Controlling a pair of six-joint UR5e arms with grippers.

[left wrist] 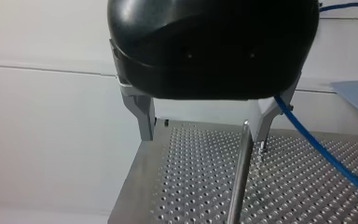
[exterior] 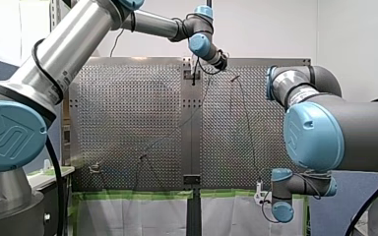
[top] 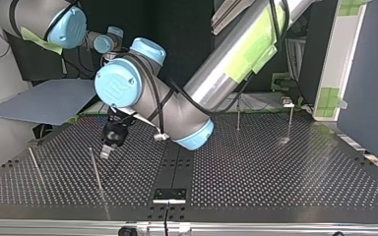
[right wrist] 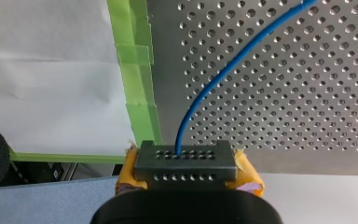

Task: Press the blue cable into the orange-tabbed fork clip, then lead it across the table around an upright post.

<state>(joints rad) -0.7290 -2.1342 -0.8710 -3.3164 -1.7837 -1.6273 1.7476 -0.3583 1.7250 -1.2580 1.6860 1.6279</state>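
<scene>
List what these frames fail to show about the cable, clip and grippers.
Fork clip: front view, the fixtures on the table are too small to tell which has orange tabs.
Blue cable: left wrist view, it runs off the edge; its route is unseen.
Post between my left gripper's open fingers: its foot is cut by the edge.
My right gripper: top view, hidden behind my left arm.

Over the table [top: 275,172], near the edge farthest from the arms, my left gripper [left wrist: 205,130] straddles an upright post [left wrist: 242,168] (nearer one finger than the other). The cable [left wrist: 317,141] passes outside that finger, running across the table from my right gripper [right wrist: 186,161] at the opposite edge.
</scene>
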